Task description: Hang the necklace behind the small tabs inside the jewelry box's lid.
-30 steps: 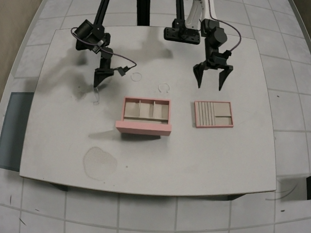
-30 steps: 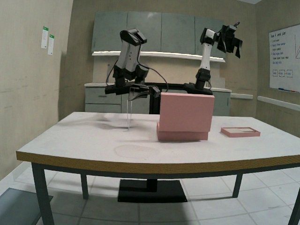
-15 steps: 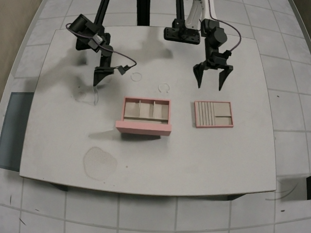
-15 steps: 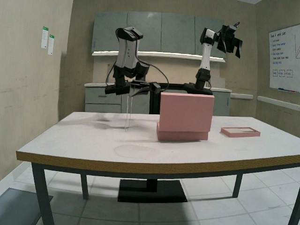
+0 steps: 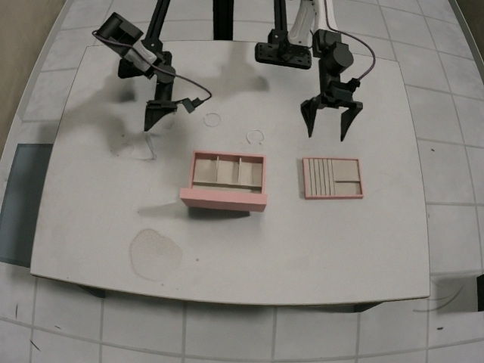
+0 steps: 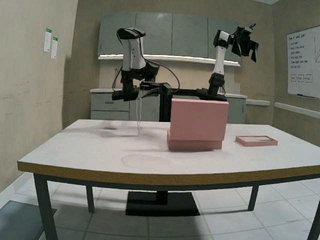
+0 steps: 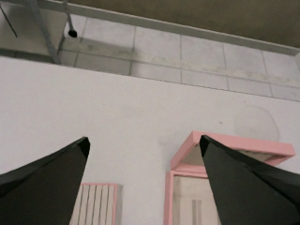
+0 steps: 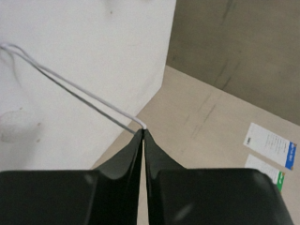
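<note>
My right gripper is shut on the pale, thin necklace. It hangs as a narrow doubled loop, its lower end near the tabletop. In the top view it is left of the pink jewelry box. The box stands with its lid raised and its compartments facing the arms' side. The tabs inside the lid cannot be made out. My left gripper is open and empty, high above the table behind the pink tray.
The low pink tray lies right of the box in the top view. Two thin open loops lie between the arms and the box, one loop farther from it and the other loop nearer. The raised lid is a tall obstacle.
</note>
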You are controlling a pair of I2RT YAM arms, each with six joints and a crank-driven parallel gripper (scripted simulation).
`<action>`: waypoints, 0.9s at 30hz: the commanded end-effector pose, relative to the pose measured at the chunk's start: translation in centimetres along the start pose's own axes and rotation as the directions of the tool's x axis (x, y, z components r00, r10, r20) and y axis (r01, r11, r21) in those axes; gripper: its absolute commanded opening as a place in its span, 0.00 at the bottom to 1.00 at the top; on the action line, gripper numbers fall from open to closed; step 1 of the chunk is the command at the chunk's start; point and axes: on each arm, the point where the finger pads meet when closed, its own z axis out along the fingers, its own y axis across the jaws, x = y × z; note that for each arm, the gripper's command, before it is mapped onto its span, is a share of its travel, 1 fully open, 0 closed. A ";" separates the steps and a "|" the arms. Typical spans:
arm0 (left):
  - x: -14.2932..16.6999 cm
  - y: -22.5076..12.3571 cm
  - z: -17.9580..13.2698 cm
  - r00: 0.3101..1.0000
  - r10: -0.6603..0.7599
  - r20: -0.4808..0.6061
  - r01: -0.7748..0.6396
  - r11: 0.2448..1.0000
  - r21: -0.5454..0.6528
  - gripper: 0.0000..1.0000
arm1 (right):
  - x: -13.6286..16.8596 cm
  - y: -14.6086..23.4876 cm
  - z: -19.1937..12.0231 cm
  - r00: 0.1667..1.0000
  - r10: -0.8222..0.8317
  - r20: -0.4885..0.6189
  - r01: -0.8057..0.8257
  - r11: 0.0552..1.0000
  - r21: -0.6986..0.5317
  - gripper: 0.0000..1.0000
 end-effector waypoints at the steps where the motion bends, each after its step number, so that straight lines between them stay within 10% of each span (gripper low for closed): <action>1: -2.0 -0.5 -0.4 0.998 0.009 0.066 -0.010 1.000 0.019 1.00 | 0.3 -0.1 -0.7 1.000 -0.006 -0.014 0.005 1.000 -0.018 0.00; 27: -2.0 -0.5 -0.4 0.998 0.009 0.066 -0.010 1.000 0.019 1.00 | 0.6 -3.9 -3.1 0.996 0.085 0.006 -0.085 0.995 0.051 0.00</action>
